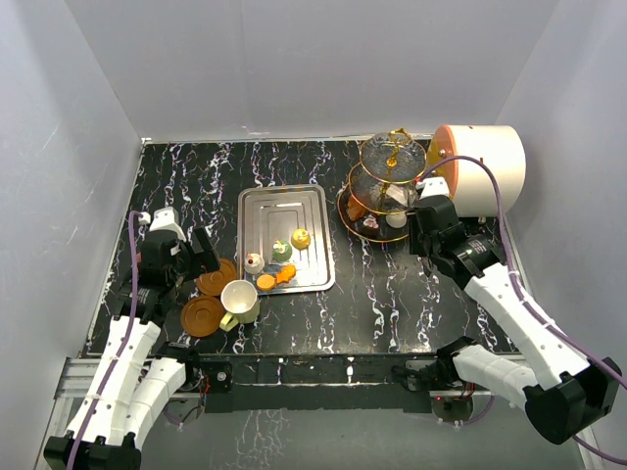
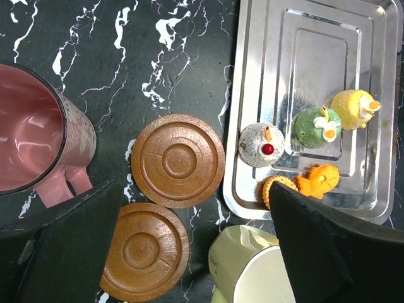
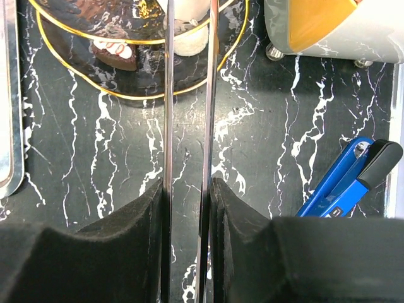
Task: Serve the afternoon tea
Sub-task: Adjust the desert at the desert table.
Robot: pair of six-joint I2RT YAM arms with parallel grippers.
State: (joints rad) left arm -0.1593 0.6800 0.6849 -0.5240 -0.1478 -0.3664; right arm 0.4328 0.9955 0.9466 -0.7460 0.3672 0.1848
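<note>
Right gripper [image 3: 187, 189]: clenched on metal tongs [image 3: 168, 113] reaching a white cake [image 3: 189, 35] on the glass stand [image 3: 145, 72]. Cake judged soft; sides to be pinched lightly.

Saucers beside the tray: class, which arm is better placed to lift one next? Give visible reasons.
Left. The left gripper is open and hangs over the two brown saucers. The right gripper is on the far side, at the glass stand, closed on metal tongs.
</note>
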